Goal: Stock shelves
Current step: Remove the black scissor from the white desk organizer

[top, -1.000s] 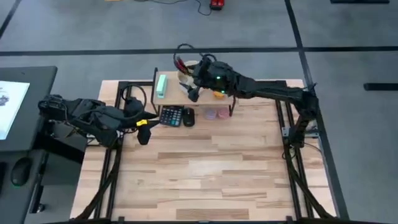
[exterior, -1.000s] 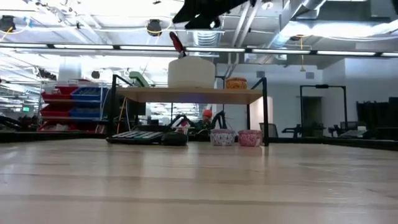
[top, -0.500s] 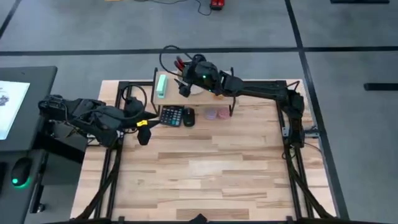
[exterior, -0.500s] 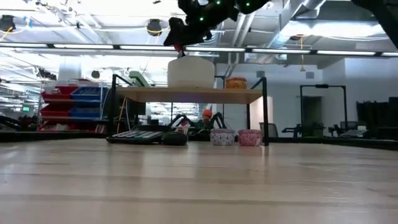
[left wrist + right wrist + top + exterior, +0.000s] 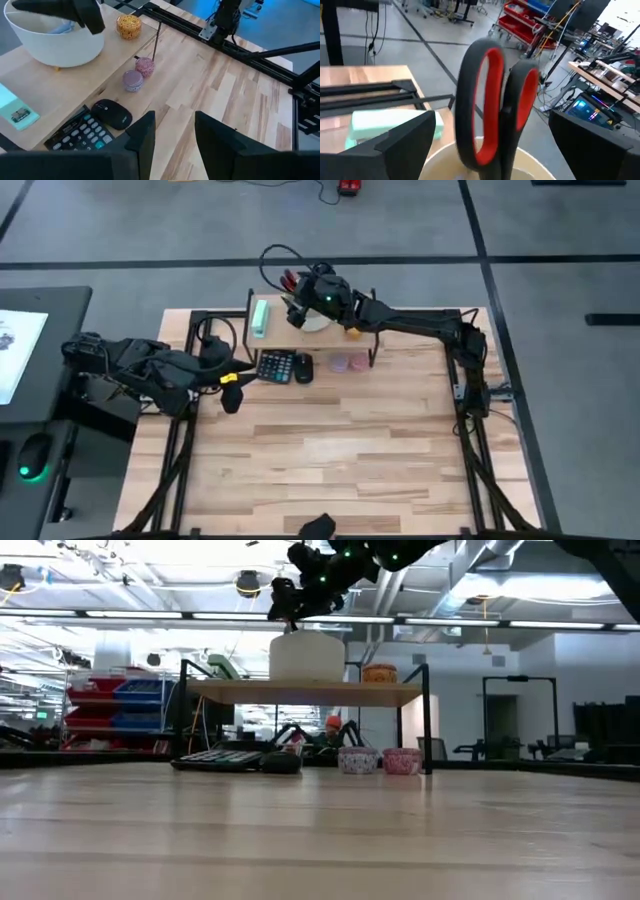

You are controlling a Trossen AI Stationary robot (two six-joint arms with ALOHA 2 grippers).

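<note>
Stocking looks partway done: riser shelf (image 5: 300, 330) carries a white bowl (image 5: 307, 656) with scissors (image 5: 496, 105); calculator (image 5: 274, 366), mouse (image 5: 303, 368) wait below. Right gripper (image 5: 292, 308) spread around handles; left gripper (image 5: 230, 388) parted, idle.

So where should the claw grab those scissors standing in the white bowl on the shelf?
Take the scissors by their red-lined handle loops, coming in at a slant from the side. They stand handles-up in the white bowl, blades hidden inside, so only the loops are exposed. The right claw hovers right there.
</note>
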